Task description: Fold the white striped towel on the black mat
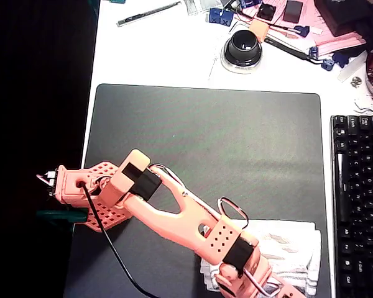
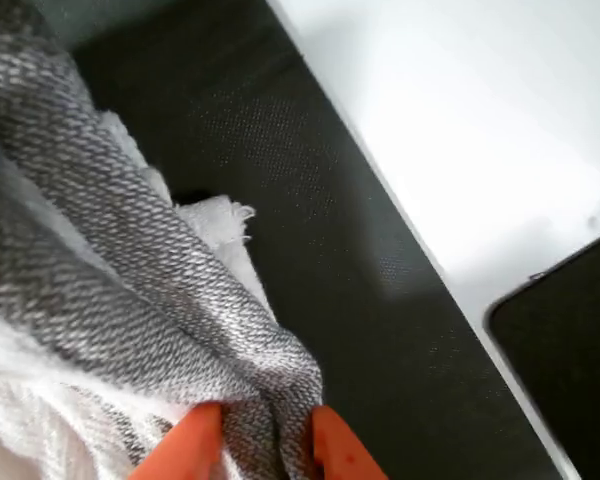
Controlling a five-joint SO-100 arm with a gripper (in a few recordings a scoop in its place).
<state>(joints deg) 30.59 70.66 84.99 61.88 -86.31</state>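
End effector [image 2: 265,445]: orange fingers [image 2: 190,445] clenched on a bunched grey-striped fold of the white striped towel [image 2: 130,290], seen in the wrist view; towel [image 1: 292,248]: crumpled, lying at the near right corner of the black mat [image 1: 205,136] in the overhead view, partly under the arm; mat: flat on the white bench [image 1: 161,56], far portion bare; black keyboard [image 1: 359,205]: right of the mat, just beside its edge; round black-topped object [image 1: 242,48]: on the bench beyond the mat's far edge, among assorted clutter.
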